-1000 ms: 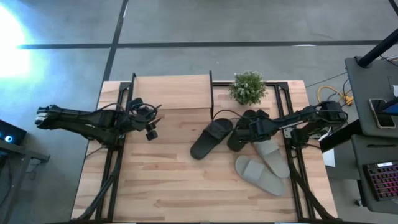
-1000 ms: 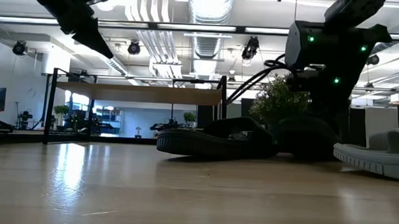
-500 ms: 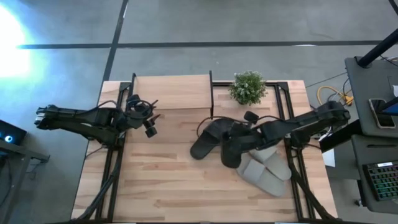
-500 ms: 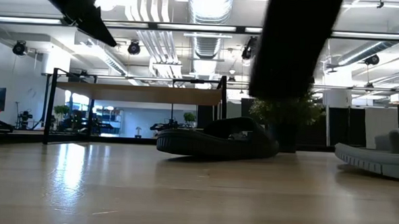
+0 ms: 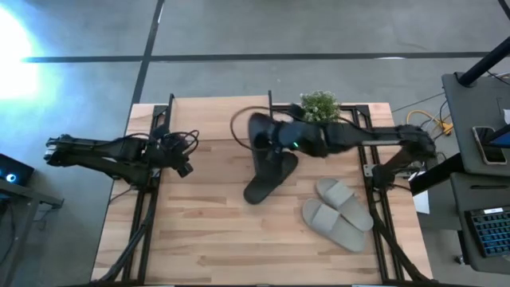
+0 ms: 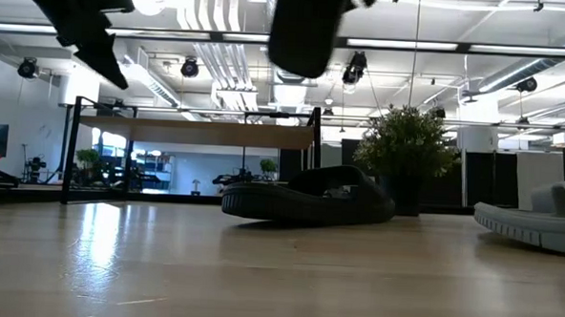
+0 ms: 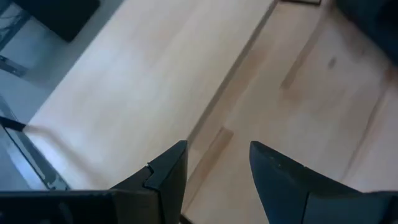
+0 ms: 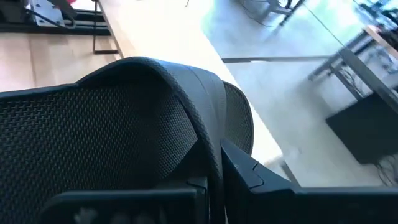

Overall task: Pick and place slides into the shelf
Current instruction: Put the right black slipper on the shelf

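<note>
My right gripper [image 5: 272, 135] is shut on one black slide [image 5: 259, 131], high over the table at the right end of the shelf [image 5: 215, 118]. The held slide shows at the top of the low view [image 6: 305, 26]. The other black slide [image 5: 269, 179] lies sole-down on the tabletop in the middle. The two light grey slides [image 5: 339, 211] lie side by side on the table at the near right. My left gripper [image 5: 182, 163] is open and empty above the table's left part, in front of the shelf's left end. My right gripper holds the black slide by its wide strap [image 8: 199, 137], at the strap's edge. One finger [image 8: 252, 177] shows on the strap's outer side; the slide hides the other. The arm reaches in from the table's right side. The slide is lifted clear of table and shelf.
A small potted plant [image 5: 319, 108] stands at the far edge, just right of the shelf and close behind my right arm. Black metal frames [image 5: 147, 199] run along both sides of the table. Bare tabletop [image 5: 207, 231] lies at the near left.
My right gripper has risen from the table's right part with the black slide and swung it toward the far left, up to the shelf's right end. That slide is now lifted clear; the other black slide and the grey pair have stayed put. My left gripper has drawn slightly left.
</note>
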You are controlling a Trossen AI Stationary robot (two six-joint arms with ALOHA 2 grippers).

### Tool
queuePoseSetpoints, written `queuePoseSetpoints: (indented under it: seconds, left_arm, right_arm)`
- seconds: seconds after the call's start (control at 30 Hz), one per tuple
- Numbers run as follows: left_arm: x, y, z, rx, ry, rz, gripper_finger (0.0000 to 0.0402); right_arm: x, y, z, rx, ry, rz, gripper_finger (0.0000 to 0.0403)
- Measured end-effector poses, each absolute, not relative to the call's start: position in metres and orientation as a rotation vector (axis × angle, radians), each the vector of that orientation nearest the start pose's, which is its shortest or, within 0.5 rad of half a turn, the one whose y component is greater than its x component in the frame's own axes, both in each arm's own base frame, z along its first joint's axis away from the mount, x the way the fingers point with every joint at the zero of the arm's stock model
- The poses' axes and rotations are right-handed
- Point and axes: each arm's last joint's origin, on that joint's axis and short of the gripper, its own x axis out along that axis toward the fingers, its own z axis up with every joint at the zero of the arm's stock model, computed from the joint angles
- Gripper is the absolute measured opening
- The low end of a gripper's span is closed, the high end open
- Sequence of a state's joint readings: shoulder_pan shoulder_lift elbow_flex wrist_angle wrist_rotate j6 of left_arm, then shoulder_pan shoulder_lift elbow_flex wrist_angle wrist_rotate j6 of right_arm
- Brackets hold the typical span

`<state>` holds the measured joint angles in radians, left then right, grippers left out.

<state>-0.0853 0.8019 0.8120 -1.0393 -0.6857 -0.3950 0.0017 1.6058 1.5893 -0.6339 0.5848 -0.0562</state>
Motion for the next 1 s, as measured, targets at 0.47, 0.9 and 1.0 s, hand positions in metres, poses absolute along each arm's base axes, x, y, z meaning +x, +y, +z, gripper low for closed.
queuePoseSetpoints:
  seconds: [0.47, 0.9, 1.0]
  left_arm:
    - [0.1, 0.009, 0.302, 0.013, 0.69, 0.677, 0.0159]
    - [0.071, 0.015, 0.31, 0.095, 0.566, 0.777, 0.0159]
    - [0.071, 0.015, 0.307, 0.098, 0.571, 0.773, 0.0159]
  right_arm:
    - [0.463, -0.111, 0.332, -0.363, 0.768, -0.63, 0.0013]
    - [0.496, -0.156, 0.291, -0.522, 0.893, -0.635, 0.0013]
    - [0.495, -0.163, 0.289, -0.532, 0.894, -0.693, 0.0013]
